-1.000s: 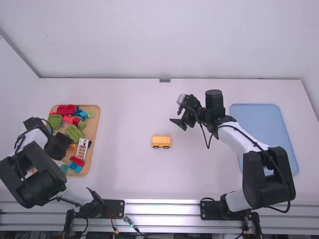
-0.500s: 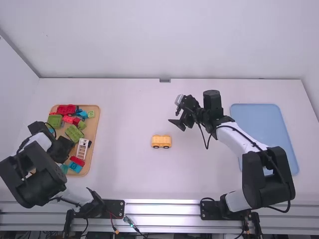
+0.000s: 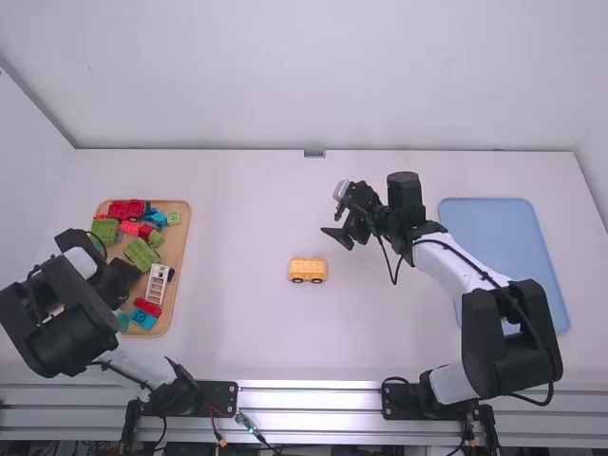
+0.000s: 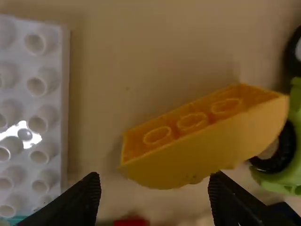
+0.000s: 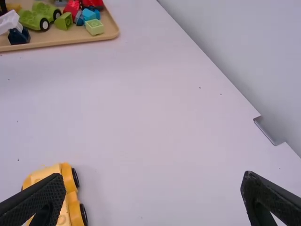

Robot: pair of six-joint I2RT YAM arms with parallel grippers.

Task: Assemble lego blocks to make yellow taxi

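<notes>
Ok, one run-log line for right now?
left pincer: open, over yellow block in tray | right pincer: open, above table | yellow wheeled piece: on table | the two pieces: not joined

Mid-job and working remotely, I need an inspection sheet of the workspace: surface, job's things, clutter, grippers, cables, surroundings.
Surface: white table, blue mat at right.
Job's things: yellow wheeled piece upright mid-table; loose yellow block in the wooden tray, hollow side showing.
Clutter: mixed coloured blocks around it in the tray.
Grippers: left gripper open over the tray; right gripper open and empty above the table.
Cables: black cable along right arm; snag, nothing seen.
Surroundings: pale wall behind.
</notes>
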